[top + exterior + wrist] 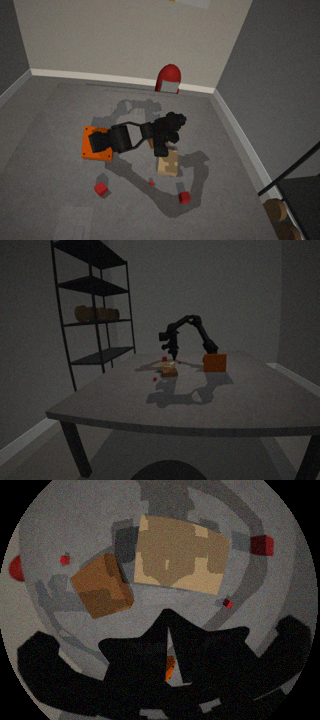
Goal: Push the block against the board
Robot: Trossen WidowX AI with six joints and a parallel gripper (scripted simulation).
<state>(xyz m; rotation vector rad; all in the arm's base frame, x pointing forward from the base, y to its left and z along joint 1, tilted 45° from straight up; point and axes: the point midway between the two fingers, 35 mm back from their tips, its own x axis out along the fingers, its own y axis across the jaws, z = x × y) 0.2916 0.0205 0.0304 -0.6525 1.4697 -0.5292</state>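
The brown square block lies flat on the table; in the top view the arm hides most of it. The pale tan board lies flat beside it. In the wrist view the block is left of the board and turned at an angle to it. A narrow wedge of a gap shows between them, smallest near the board's lower left corner. My gripper is shut and empty, above the table, on the side of the two parts nearer the arm's base. Its fingertips are hidden in the top view.
A large red cube and a small red cube lie beyond the board. Another small red cube lies past the block. An orange box is at the arm's base.
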